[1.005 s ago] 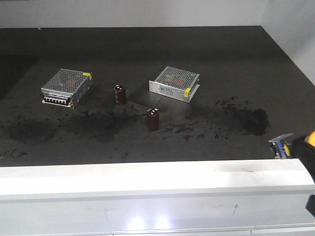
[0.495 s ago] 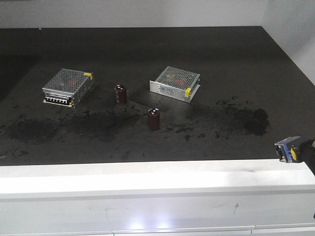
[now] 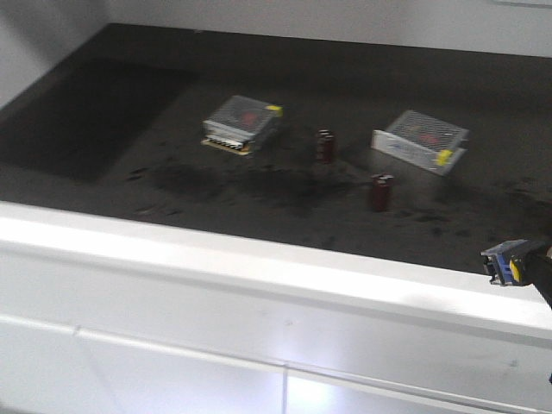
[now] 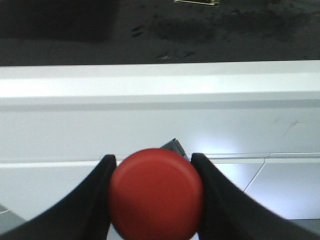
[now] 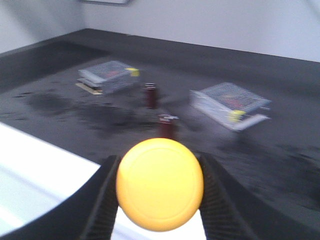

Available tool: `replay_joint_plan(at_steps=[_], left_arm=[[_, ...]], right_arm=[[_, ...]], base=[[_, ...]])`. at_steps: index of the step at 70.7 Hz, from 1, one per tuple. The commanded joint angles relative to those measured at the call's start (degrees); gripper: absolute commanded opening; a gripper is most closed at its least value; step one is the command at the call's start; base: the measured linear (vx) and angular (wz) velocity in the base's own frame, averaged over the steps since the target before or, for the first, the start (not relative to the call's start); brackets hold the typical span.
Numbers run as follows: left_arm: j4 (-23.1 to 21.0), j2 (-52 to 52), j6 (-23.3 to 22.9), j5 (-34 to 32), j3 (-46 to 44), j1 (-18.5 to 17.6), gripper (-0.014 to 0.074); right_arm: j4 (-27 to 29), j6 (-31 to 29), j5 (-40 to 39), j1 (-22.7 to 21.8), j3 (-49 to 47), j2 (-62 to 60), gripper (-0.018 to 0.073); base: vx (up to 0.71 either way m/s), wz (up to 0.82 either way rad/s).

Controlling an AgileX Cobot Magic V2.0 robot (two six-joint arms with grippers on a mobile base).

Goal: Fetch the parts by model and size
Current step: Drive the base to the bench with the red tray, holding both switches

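left tool (image 4: 152, 167) clamped on red switch (image 4: 156, 197) | right tool (image 5: 159, 167) clamped on yellow switch (image 5: 160, 187), just off worktop (image 3: 259, 203) front edge | likely light, rigid; smooth caps could slip, blocky base safer

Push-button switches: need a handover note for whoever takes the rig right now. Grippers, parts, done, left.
Left gripper: shut on the red switch, facing the white ledge.
Right gripper: shut on the yellow switch, by the same ledge.
The capacitors and metal boxes sit on the dark table, clear of both grippers.
Done: both switches are in hand.
Left: deliver them; no drop-off spot is in view.
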Motion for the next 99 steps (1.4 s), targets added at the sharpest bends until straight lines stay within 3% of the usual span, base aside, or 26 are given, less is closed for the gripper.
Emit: replay_joint_plan(at_steps=[1,99], left_arm=[[0.52,0.44,-0.27,-3.70,-1.31,-0.19,0.0003],[0.52,0.44,-0.27,-3.61,-1.31,-0.19,0.0003]], right_arm=[[-0.49,-0.78,-4.49,-0.09,-1.62,0.21,-0.0006],[-0.49,-0.78,-4.49,-0.09,-1.62,0.21,-0.0006]], base=[[-0.15,0.67],[-0.06,0.73]])
